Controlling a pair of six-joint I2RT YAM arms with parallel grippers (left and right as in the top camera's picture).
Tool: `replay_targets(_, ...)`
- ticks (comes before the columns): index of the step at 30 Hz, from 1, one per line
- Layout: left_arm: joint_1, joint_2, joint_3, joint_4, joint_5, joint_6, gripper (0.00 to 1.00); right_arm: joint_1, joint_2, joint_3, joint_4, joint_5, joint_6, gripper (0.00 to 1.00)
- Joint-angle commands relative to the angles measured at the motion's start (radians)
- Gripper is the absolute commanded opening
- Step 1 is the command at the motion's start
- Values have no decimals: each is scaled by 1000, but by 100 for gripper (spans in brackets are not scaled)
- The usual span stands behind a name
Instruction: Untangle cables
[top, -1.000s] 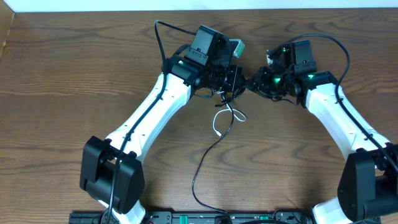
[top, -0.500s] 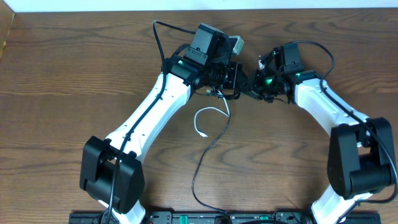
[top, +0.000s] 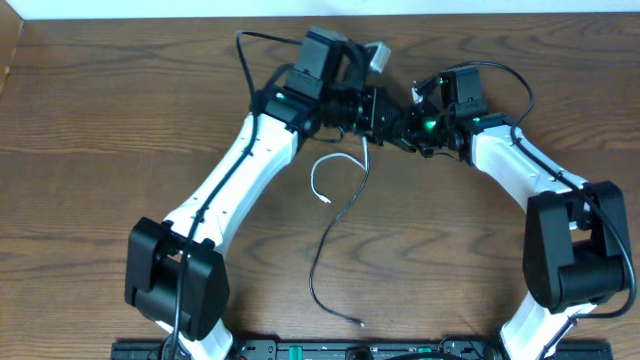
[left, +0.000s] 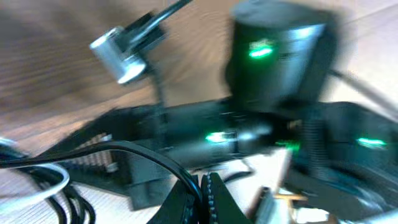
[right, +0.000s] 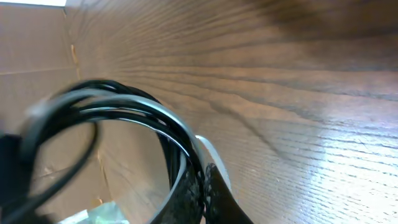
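**Overhead view.** The left gripper (top: 378, 108) and right gripper (top: 405, 128) are above the table (top: 100, 150), the left one well higher. The white cable (top: 318, 175) forms an open loop on the table near the left gripper. The black cable (top: 330, 235) trails away from the left gripper, and its free end lies well apart. The jaw state cannot be told from this view.

**Left wrist view.** The left fingers (left: 214, 202) are pressed together, pinching the black cable. The right gripper's silver camera (left: 118, 53) shows beyond them.

**Right wrist view.** The right fingers (right: 217, 199) are pressed together on looped black cable. The white cable runs just beside them. Whether it is also clamped cannot be told.
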Motion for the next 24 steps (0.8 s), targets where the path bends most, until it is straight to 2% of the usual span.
replay_targets(1, 36, -2, 7, 39, 247, -77, 8, -8, 50, 5, -3, -18, 20, 1)
replay_targets(4, 64, -2, 7, 39, 292, -89, 7, -14, 58, 5, -3, -25, 3, 1)
replay_targets(12, 97, -2, 6, 35, 292, -82, 7, -65, 35, 6, -11, -83, -106, 2)
replay_targets(16, 97, -2, 6, 11, 291, -8, 7, -100, 10, 11, -18, -179, -220, 6)
replay_targets(21, 97, -2, 6, -72, 247, 55, 7, -129, -78, 15, -94, -185, -301, 8)
replay_targets(24, 97, -2, 6, -108, 189, 55, 7, -130, -147, 15, -125, -184, -372, 15)
